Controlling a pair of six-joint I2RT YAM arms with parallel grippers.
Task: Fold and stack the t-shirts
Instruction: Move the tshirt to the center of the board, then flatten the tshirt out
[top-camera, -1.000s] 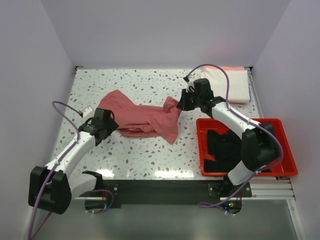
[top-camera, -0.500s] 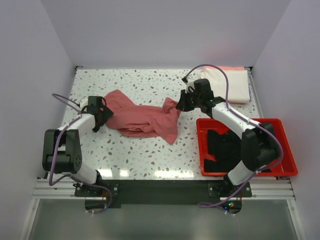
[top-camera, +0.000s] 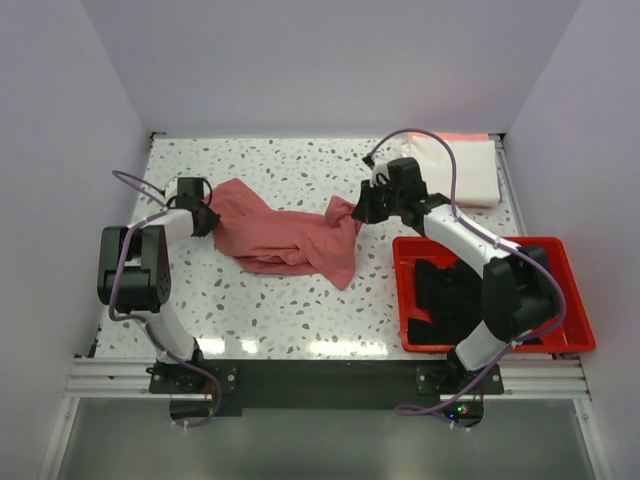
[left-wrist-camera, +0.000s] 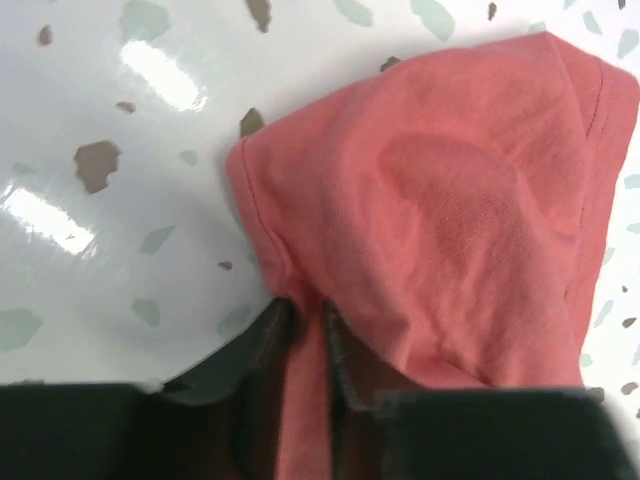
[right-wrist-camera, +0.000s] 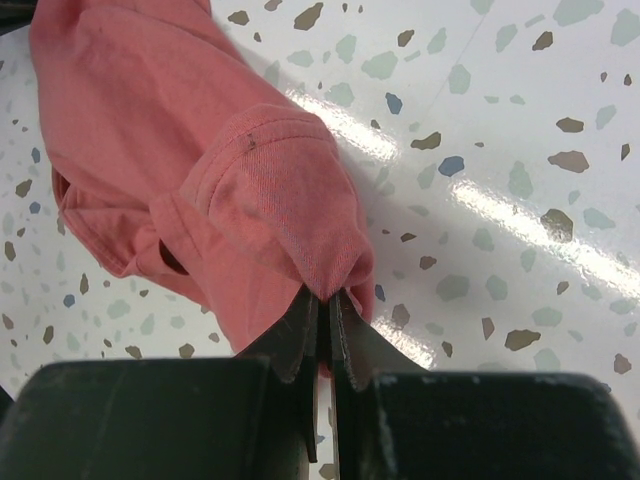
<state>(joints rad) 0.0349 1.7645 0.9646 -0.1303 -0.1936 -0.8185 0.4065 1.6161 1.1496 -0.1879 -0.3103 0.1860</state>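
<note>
A dusty rose-red t-shirt (top-camera: 285, 235) lies crumpled across the middle of the speckled table. My left gripper (top-camera: 205, 215) is shut on the shirt's left edge; in the left wrist view red cloth (left-wrist-camera: 440, 220) runs down between the dark fingers (left-wrist-camera: 262, 345). My right gripper (top-camera: 362, 208) is shut on the shirt's right corner (right-wrist-camera: 290, 200), its jaws pinching a fold. A cream-white t-shirt (top-camera: 462, 170) lies folded at the back right on a peach-pink one (top-camera: 465, 136). A black t-shirt (top-camera: 452, 295) lies in the red tray (top-camera: 575, 300).
The red tray stands at the front right next to the right arm's base. White walls close in the table on the left, back and right. Purple cables loop over both arms.
The left arm swung back and down to the shirt's left edge, and its gripper went from open to shut on the cloth. The right gripper has not moved.
</note>
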